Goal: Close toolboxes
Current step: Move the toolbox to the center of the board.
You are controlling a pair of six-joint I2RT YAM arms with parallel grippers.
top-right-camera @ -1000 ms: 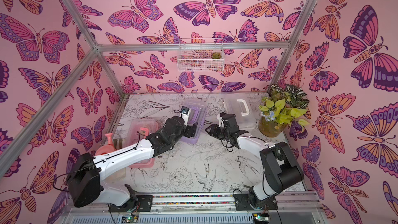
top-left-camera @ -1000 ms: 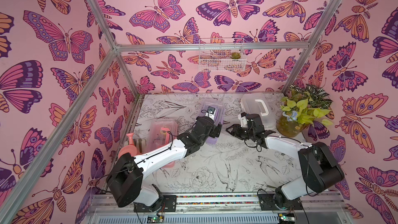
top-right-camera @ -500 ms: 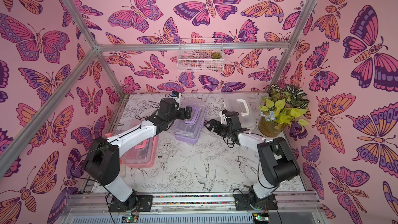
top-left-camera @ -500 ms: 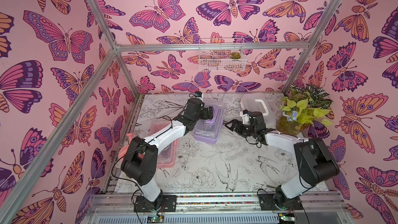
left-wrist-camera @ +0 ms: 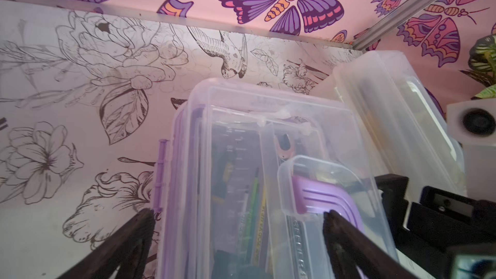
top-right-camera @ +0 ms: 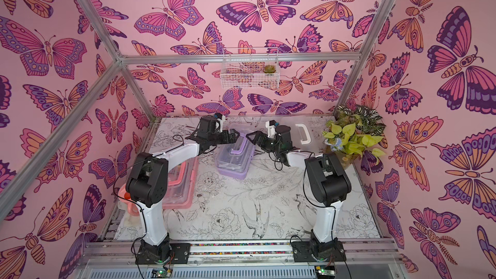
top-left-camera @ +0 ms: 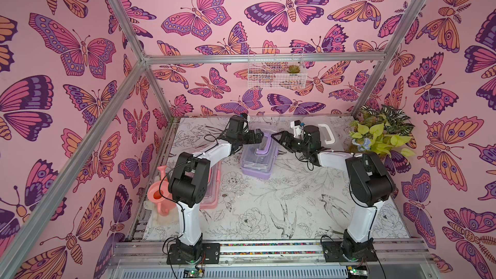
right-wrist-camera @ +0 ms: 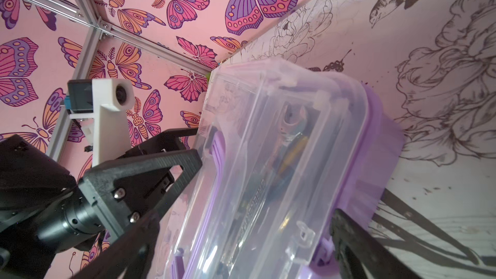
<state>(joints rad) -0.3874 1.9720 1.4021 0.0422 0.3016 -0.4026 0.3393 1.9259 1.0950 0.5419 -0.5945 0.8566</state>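
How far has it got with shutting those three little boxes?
Done, apparently: the pink toolbox and white toolbox look to have lids down, though latches are hard to judge. In hand: the purple toolbox; its lid lies down, and the left gripper and right gripper, both open, sit at its far end. Remaining: probably snapping its latches.

Purple box (top-right-camera: 234,161): mid-table, lid on.
Left gripper (top-right-camera: 234,137): spread, at its handle.
Right gripper (top-right-camera: 252,138): spread, just beside.
Pink box (top-right-camera: 182,186): beneath left arm (top-right-camera: 174,154).

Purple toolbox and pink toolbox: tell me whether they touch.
Apart. Both top views show a strip of bare tabletop between the purple toolbox and the pink toolbox.
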